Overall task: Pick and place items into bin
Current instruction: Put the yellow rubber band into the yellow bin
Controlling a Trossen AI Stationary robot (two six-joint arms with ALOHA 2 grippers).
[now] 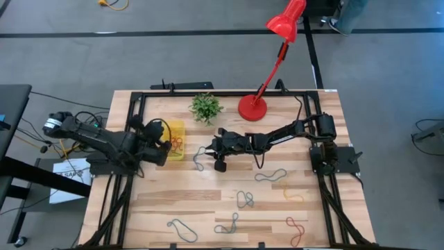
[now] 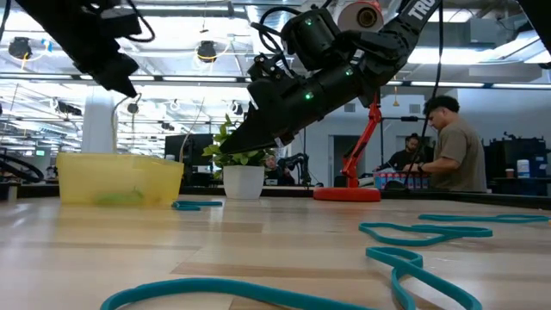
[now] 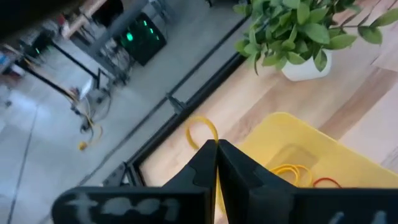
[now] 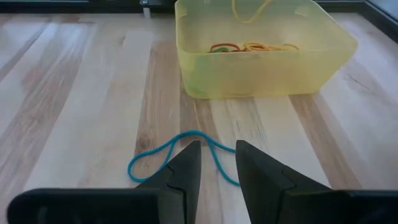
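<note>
The bin [image 1: 176, 141] is a small yellow tray on the table's left part, with orange, red and yellow loops [image 4: 249, 46] lying in it. My left gripper [image 3: 216, 147] is shut on a yellow loop [image 3: 202, 129] above the bin. My right gripper [image 4: 217, 155] is open and hovers low over a blue loop [image 4: 168, 152] that lies flat on the wood just right of the bin. It touches nothing. The low view shows the right gripper [image 2: 231, 146] slanting down toward the bin [image 2: 120, 177]. My left gripper pinches the yellow loop between its two shut fingertips [image 3: 208, 155]. A small arc of the loop [image 3: 200, 124] sticks out past them. The rest of the loop [image 4: 250, 9] hangs slack over the bin's opening, clear of the table.
A small potted plant [image 1: 206, 107] and the red lamp's base [image 1: 252, 107] stand at the far edge. Several more loops lie on the near and right parts of the table, such as a blue loop [image 1: 270, 175], a grey loop [image 1: 244, 200] and a red loop [image 1: 297, 229]. A person [image 2: 452, 146] stands in the room behind.
</note>
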